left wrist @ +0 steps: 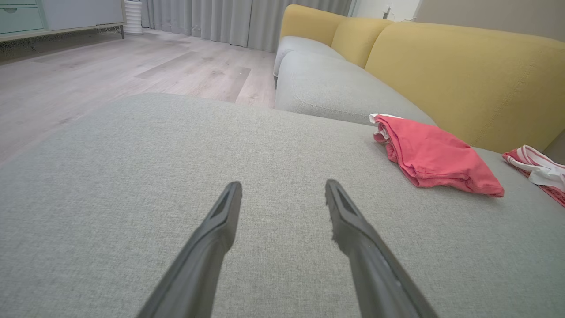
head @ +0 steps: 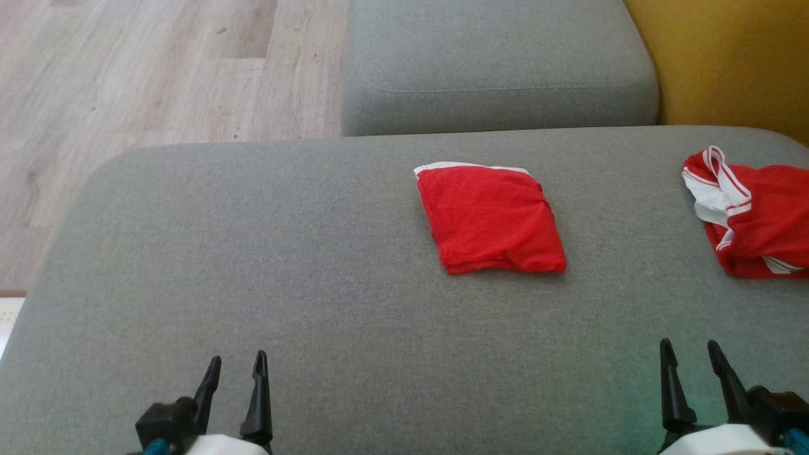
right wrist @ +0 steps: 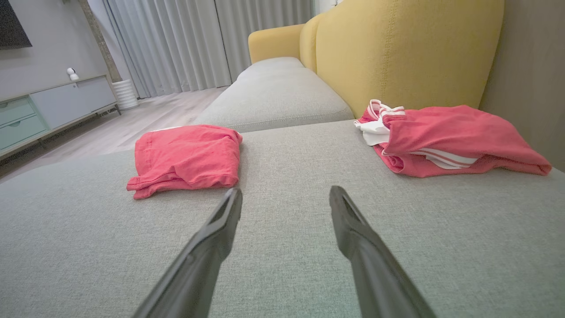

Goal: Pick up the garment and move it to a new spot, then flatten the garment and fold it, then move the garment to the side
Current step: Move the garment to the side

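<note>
Lying folded into rough square: red garment, white-edged far side.

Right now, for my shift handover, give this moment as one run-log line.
left gripper: open, empty | right gripper: open, empty | folded red garment: centre, untouched | crumpled red garment: far right

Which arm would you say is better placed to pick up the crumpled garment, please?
The right, probably. The crumpled garment lies at the far right of the cushion, ahead of the open, empty right pincer; the left pincer would have to cross past the folded garment.
</note>
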`<state>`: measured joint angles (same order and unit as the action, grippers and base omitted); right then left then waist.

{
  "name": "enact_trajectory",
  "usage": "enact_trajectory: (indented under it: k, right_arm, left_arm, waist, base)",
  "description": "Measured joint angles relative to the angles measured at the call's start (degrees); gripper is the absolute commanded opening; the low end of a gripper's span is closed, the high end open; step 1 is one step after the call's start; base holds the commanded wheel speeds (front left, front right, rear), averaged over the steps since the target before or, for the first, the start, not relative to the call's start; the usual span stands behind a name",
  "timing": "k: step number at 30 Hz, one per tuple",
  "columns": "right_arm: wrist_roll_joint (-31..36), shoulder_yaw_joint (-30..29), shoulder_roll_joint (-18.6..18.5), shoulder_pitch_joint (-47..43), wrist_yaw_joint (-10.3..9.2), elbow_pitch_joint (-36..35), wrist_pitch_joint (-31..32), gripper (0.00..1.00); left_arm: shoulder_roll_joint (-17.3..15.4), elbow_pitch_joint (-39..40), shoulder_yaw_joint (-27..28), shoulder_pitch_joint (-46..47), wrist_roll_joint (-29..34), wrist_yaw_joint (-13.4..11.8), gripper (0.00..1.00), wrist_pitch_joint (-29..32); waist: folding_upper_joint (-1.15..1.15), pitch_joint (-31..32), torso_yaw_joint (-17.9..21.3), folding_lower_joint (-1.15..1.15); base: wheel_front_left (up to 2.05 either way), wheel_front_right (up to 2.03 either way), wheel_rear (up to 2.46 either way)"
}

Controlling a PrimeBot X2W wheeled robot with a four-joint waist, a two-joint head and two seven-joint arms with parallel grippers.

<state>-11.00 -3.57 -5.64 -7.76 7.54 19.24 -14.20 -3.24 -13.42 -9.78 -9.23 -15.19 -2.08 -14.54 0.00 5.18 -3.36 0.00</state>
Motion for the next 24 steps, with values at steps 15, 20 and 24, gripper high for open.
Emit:
enact_trajectory:
  k: [15, 20, 24]
  right_arm:
    - [-12.1, 5.5, -4.2, 8.2, 0.00, -6.1, 13.9, 1.00]
    - [-20.3, 4.0, -8.2, 19.0, -0.01, -6.9, 33.7, 1.00]
    - [-21.0, 1.8, -10.0, 26.8, -0.01, -2.8, 41.8, 1.00]
  left_arm:
    - [0.1, 1.1, -0.7, 0.7, 0.5, 0.2, 1.00, 0.0]
    - [0.1, 2.4, -2.7, 4.8, 0.5, 0.6, 1.00, 0.0]
    - [0.2, 2.7, -5.2, 9.9, 0.5, 0.5, 1.00, 0.0]
  waist:
    - [0.00, -3.3, -1.6, 0.00]
    - [0.00, -6.9, -2.8, 0.00]
    - [0.00, -10.8, -4.4, 0.02]
  base:
    - [0.00, 0.00, 0.00]
    - [0.00, 0.00, 0.00]
    - [0.00, 0.00, 0.00]
